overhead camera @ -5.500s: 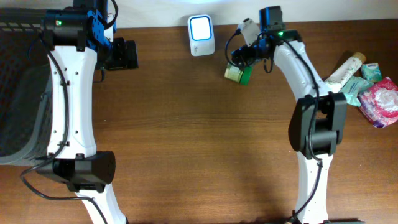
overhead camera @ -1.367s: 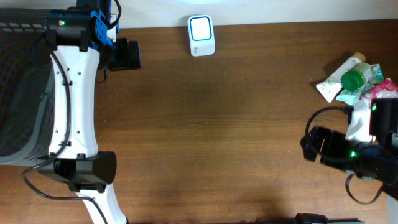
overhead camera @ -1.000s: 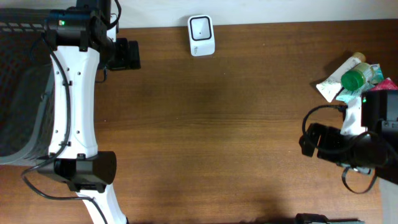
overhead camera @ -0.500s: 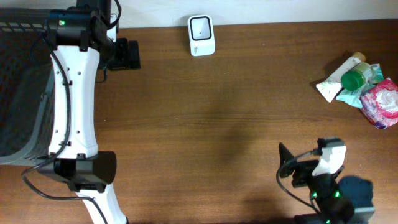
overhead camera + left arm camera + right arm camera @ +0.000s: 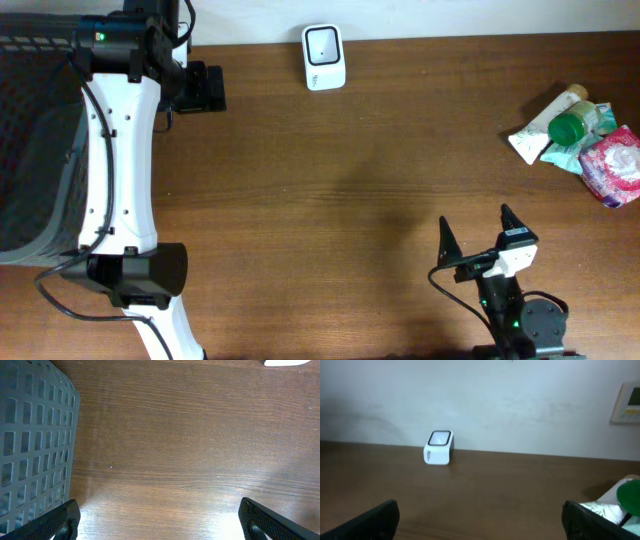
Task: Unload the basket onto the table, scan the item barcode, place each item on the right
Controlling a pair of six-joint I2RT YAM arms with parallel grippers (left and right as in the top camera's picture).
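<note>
The white scanner (image 5: 324, 57) stands at the back edge of the table, its face dark; the right wrist view shows the scanner (image 5: 439, 447) far ahead on the left. A green-capped bottle (image 5: 572, 127) lies on a pile of items at the far right, and no barcode shows on it. Near the front edge my right gripper (image 5: 475, 220) is open and empty, pointing toward the back wall. My left gripper (image 5: 200, 88) hangs open over bare wood at the back left, and its fingers (image 5: 60, 521) are spread wide with nothing between them.
A dark mesh basket (image 5: 30, 150) fills the left side, and its wall (image 5: 30, 435) reaches into the left wrist view. The pile also holds a cream tube (image 5: 545, 115) and a pink packet (image 5: 612, 165). The green cap (image 5: 631, 496) shows at the right wrist view's edge.
My right arm has drawn back from the pile at the right to the front edge, its gripper empty. The scanner's lit face has gone dark. The left arm has not moved.
</note>
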